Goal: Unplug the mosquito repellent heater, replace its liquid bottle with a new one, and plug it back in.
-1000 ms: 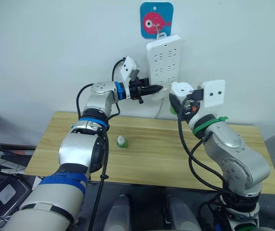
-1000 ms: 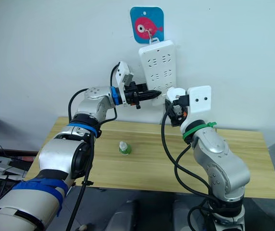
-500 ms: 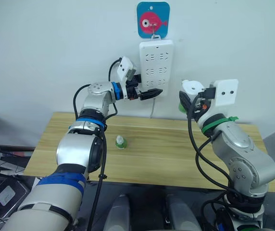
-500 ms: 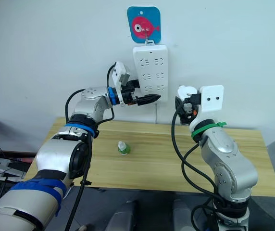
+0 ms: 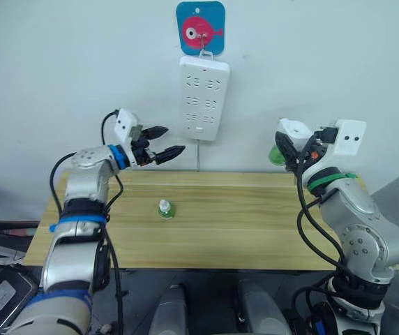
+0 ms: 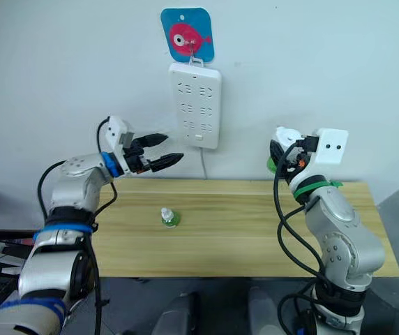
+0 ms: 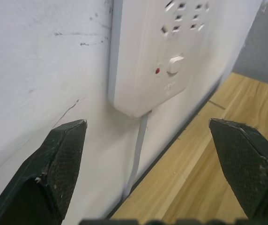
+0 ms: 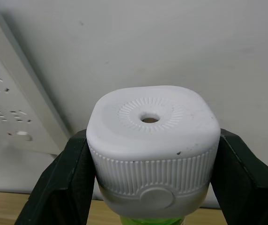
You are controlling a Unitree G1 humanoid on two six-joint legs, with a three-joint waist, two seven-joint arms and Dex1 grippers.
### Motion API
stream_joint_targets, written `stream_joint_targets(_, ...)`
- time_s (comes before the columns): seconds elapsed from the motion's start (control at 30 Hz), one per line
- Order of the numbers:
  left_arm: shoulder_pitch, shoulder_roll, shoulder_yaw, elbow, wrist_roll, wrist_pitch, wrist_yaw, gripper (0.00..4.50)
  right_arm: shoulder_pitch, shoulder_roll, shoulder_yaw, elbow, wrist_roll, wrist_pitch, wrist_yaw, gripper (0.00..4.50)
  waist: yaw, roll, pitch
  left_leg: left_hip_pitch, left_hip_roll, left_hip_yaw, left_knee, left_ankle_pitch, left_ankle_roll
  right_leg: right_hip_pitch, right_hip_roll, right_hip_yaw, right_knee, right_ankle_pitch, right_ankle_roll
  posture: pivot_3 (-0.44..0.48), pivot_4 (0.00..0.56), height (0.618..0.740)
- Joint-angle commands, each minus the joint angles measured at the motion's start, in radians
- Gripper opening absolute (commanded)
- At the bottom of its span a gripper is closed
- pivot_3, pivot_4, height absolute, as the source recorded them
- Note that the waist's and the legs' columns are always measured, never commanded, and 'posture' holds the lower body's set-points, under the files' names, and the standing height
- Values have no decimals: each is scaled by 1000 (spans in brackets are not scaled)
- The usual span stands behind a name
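While hanging from a hook under a blue fish sticker [image 5: 199, 26] on the wall, the white power strip [image 5: 203, 98] is serving as the landmark in the left eye view: the left gripper [image 5: 169, 142] is hovering just to its left and slightly below its lower end, fingers spread and empty. Well to the right of the strip, the right gripper [image 5: 288, 146] is clamping the mosquito repellent heater [image 5: 289, 134], whose green liquid bottle [image 5: 276, 155] is peeking out beneath the white body. Below the strip, on the wooden table [image 5: 241, 216], a small spare bottle [image 5: 164, 208] with green liquid is standing upright, apart from both arms. Seen from the left wrist, the two black fingertips [image 7: 61, 154] are standing wide apart, framing the strip's lower end, where a switch [image 7: 174, 65] and a red light [image 7: 157, 71] are showing and a cord [image 7: 136, 154] is running down toward the table. Seen from the right wrist, the heater's round vented top is facing the camera, with black fingers [image 8: 63, 183] pressing on both its sides and the strip's edge lying beside it.
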Motion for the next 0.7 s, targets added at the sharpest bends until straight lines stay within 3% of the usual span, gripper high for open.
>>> stream_joint_targets(0.03, 119, -18, -18, -351, -89, 114, 52, 4483, -36, 50, -113, 7, 125, 15, -40, 2953, 7, 0, 0, 0, 0, 0, 0, 0, 0, 0, -1, 1, 0, 0, 0, 56, 235, 740)
stream_joint_targets(0.17, 246, -77, -113, -637, -121, 182, 116, 4483, -85, 127, -266, 66, 331, 61, -154, 2953, 31, 2, 1, 0, -3, 0, 1, 0, 0, 1, -3, 2, -3, 0, 0, 60, 241, 740)
stream_joint_targets(0.3, 294, -170, -211, -738, -91, 142, 188, 4483, -108, 194, -375, 123, 719, 21, -388, 2953, 31, 3, 2, 0, -3, 2, 1, 0, 0, 3, -3, 3, -5, 0, 0, 50, 242, 740)
stream_joint_targets(0.47, 271, -277, -307, -696, -28, 36, 259, 4483, -21, 104, -296, 130, 1084, -49, -548, 2953, 26, 5, 3, 0, -5, 7, 1, 0, 0, 3, -2, 4, -6, 0, 0, 29, 243, 740)
stream_joint_targets(0.7, 216, -380, -360, -567, 20, -61, 318, 4483, 45, 3, -130, 84, 1255, -207, -633, 2953, 20, 6, 4, -1, -5, 8, 1, 0, 0, 3, 0, 4, -7, 0, 0, 13, 242, 740)
